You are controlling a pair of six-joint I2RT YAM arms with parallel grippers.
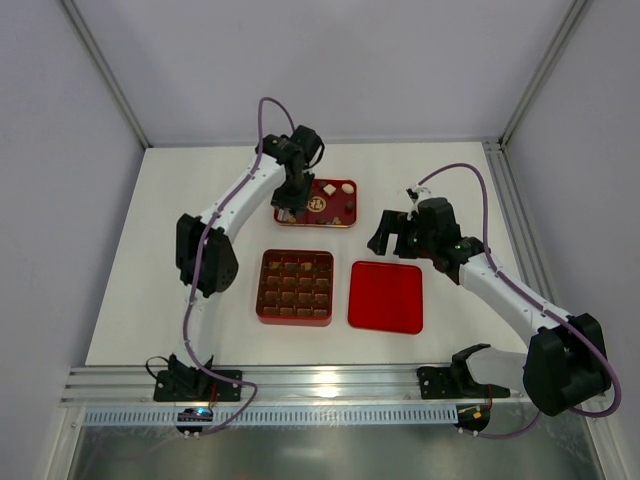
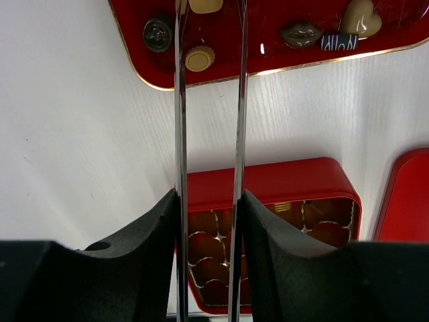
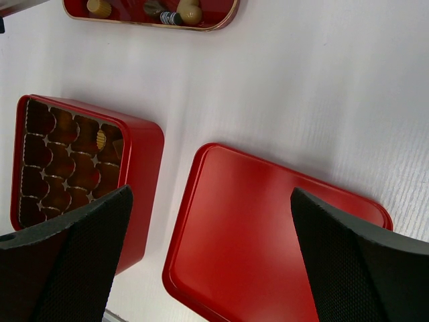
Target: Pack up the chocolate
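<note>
Chocolate [image 2: 206,5]: tan piece between the blades of the left claw [image 1: 286,212], in the tray [image 2: 295,65] by the surface's far edge.
Left claw: half spread, pinch unclear.
Right claw [image 3: 211,198]: spread wide, farther off.

Tan chocolate [image 2: 205,5] cut off (top edge).

Matt white, faintly grained desk [image 2: 80,134]. Glossy, smooth red on lid [image 3: 268,228] and box [image 3: 144,174]; shiny brown moulded liner [image 3: 60,161] inside. Thin polished metal blades [image 2: 179,121] on left hand [image 2: 209,20]; matt black, finely pebbled pads [image 3: 74,255] on right hand [image 3: 214,255].
</note>
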